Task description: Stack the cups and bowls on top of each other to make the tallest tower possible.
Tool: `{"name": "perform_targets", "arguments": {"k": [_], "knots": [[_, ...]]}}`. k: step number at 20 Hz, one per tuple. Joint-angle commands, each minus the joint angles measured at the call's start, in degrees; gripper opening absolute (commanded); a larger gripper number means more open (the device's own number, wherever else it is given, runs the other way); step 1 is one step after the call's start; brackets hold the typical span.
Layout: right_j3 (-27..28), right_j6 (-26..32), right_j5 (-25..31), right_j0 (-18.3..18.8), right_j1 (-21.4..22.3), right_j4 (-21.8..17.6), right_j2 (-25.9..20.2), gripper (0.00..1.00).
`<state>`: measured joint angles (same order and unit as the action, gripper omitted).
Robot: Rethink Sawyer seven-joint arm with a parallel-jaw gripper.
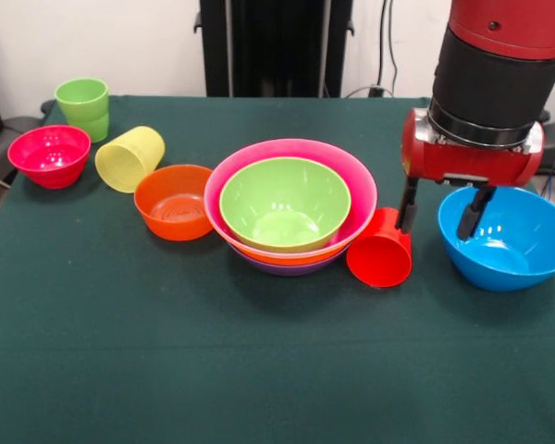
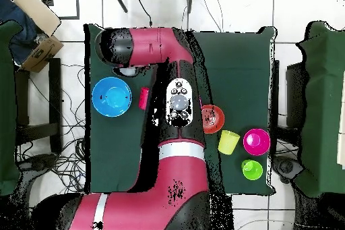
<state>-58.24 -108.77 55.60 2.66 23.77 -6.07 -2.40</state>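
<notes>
The tower [image 1: 291,199] stands mid-table as nested big bowls, with purple, orange and pink rims and lime green innermost. The arm hides it in the overhead view. A red cup [image 1: 381,252] [image 2: 143,97] lies on its side just right of it. My gripper [image 1: 439,213] hangs open between that cup and the blue bowl [image 1: 505,237] [image 2: 112,97]. One finger is beside the cup's base, the other over the bowl's rim, and nothing is held. To the left are a small red-orange bowl [image 1: 174,202] [image 2: 213,119], a tipped yellow cup [image 1: 129,159] [image 2: 229,141], a magenta bowl [image 1: 49,154] [image 2: 256,141] and an upright green cup [image 1: 83,106] [image 2: 252,168].
The dark green tablecloth [image 1: 259,370] reaches every table edge, and the blue bowl sits close to the right edge. In the overhead view a cardboard box [image 2: 40,48] and cables lie on the floor beside the table.
</notes>
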Motion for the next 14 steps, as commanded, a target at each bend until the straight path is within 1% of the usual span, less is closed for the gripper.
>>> {"name": "perform_targets", "arguments": {"k": [1, 8, 14], "knots": [[-6.36, -0.93, -2.28, -1.19, -1.01, -2.89, -1.91, 1.0], [-6.41, -3.39, -3.1, -1.87, -1.11, -2.34, -0.91, 1.0], [-6.26, -3.53, -3.19, -2.03, -1.32, -1.8, -0.61, 1.0]]}}
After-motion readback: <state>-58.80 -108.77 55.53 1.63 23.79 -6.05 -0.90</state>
